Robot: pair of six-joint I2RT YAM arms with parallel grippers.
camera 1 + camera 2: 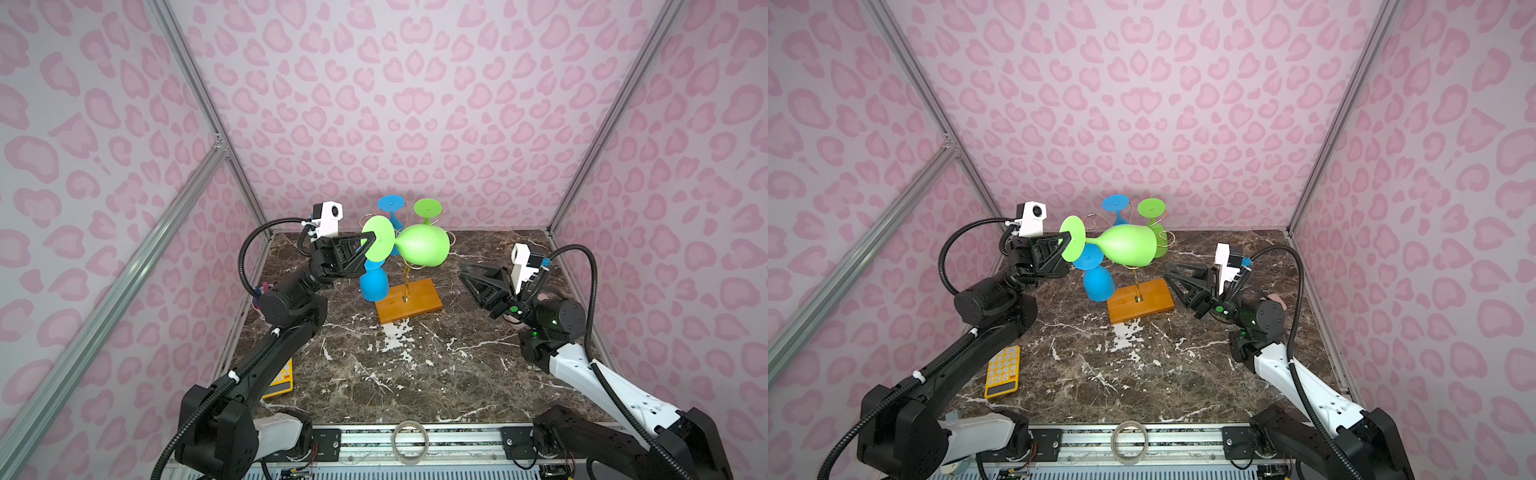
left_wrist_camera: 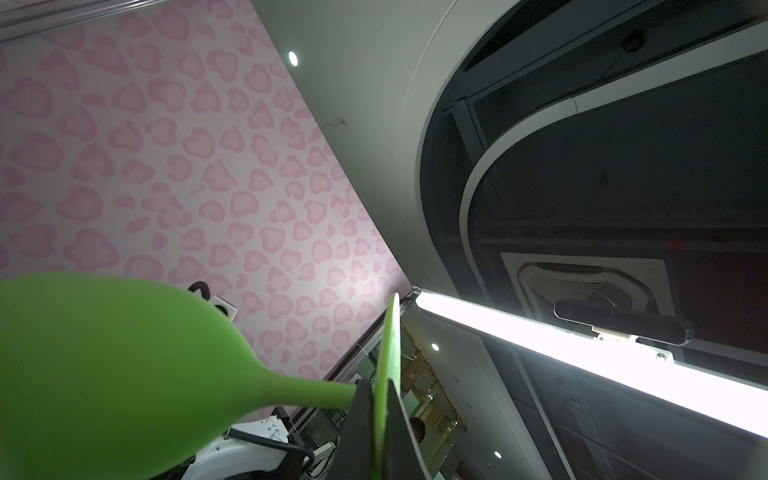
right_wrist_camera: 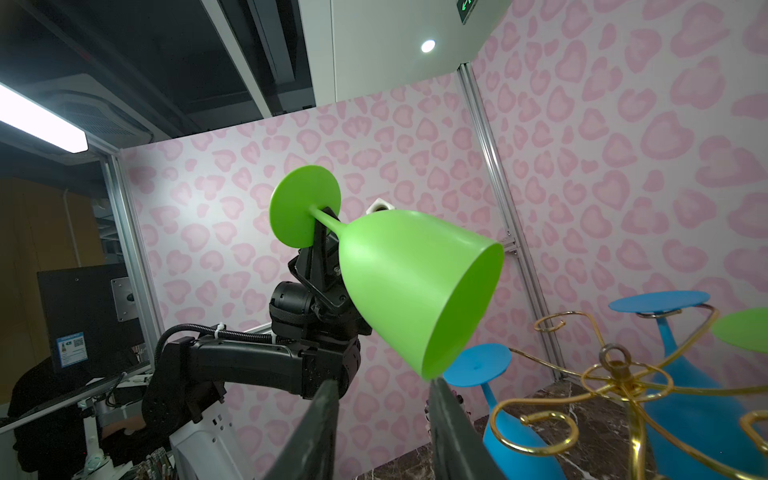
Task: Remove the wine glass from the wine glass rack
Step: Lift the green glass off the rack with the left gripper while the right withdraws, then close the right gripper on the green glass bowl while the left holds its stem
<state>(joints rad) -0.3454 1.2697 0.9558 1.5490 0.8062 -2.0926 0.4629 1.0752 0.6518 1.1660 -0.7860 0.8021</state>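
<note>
Tape roll (image 1: 410, 442): on the front rail, at the table (image 1: 415, 374) edge.
Left claw (image 1: 371, 243): clamped on the foot of the wine glass (image 1: 424, 249).
Wine glass: green, sideways in the air, bowl over the wine glass rack (image 1: 419, 303), off its gold arms.
Right claw (image 3: 382, 384): jaws apart, empty, near the bowl's rim.
Rack: two blue glasses (image 1: 374, 282) and one green glass (image 1: 427, 206) hang on it.

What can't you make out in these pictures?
- Calculator keys: top view, too small to read.
- Pink thing: top view, mostly behind the right arm, unidentifiable.
- Green glass rim: left wrist view, cut off by the edge.
- Rack top: both top views, behind that glass.
</note>
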